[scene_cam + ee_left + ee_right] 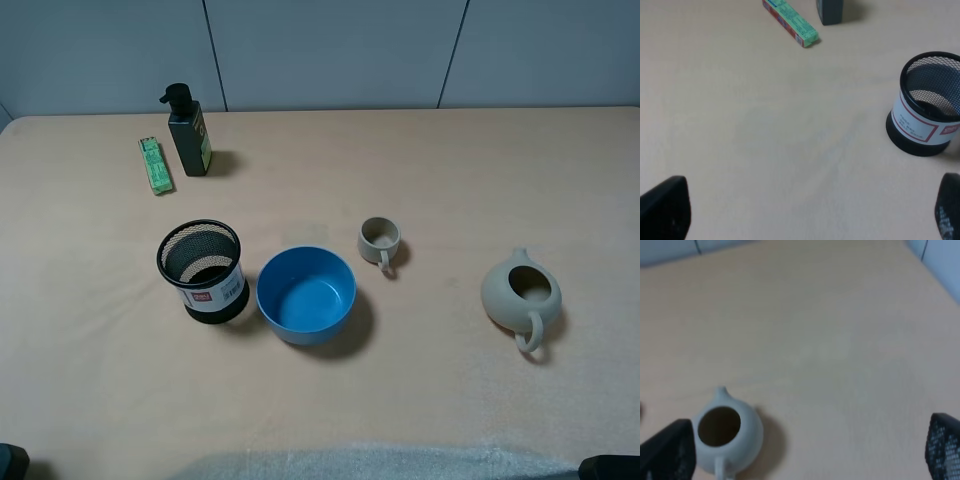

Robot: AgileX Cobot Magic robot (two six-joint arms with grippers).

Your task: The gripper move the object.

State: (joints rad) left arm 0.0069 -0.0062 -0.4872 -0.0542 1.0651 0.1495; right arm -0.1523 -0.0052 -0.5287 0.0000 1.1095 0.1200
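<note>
The object, a black wire-mesh pen cup with a white-and-red label, stands upright on the beige table left of the middle. It also shows in the left wrist view as the pen cup, ahead of and off to one side of my left gripper. That gripper is open with only bare table between its black fingertips. My right gripper is open too and holds nothing. Its black fingers stand wide apart over the table near a beige teapot.
A blue bowl sits right beside the pen cup. A small beige mug and the teapot stand further right. At the back left are a dark pump bottle and a green pack.
</note>
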